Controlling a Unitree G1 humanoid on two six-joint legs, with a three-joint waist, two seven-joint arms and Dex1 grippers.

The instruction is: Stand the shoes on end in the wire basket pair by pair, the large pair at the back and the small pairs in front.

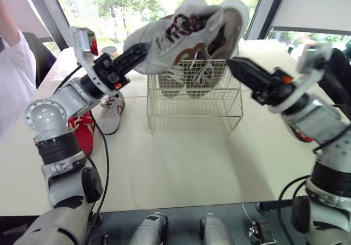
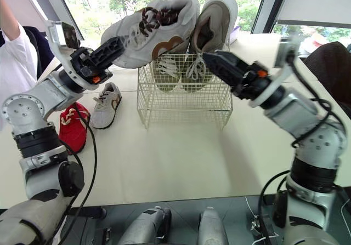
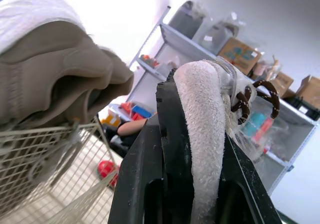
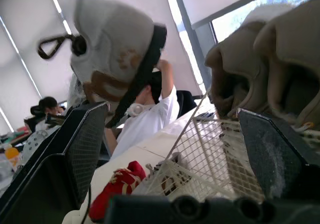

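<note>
Left jaws clamped on one end of a large white shoe point(image 1: 178, 34) with brown laces. The shoe is held in the air, over the left part of the basket's top.

Basket point(image 1: 194, 110) sits on the counter point(image 1: 181, 163). In it, at the back, two large beige shoes stand on end, well above the rim. I cannot tell whether they touch the held shoe. Their fronts, with light laces, sit lower in the basket.

Right jaws wide apart, holding nothing, just beside the basket's upper right edge.

On the counter left of the basket: small white shoe point(image 1: 111, 113), then red shoe point(image 1: 82, 132) just beside it. A person in white point(image 1: 11, 75) sits at the far left.
</note>
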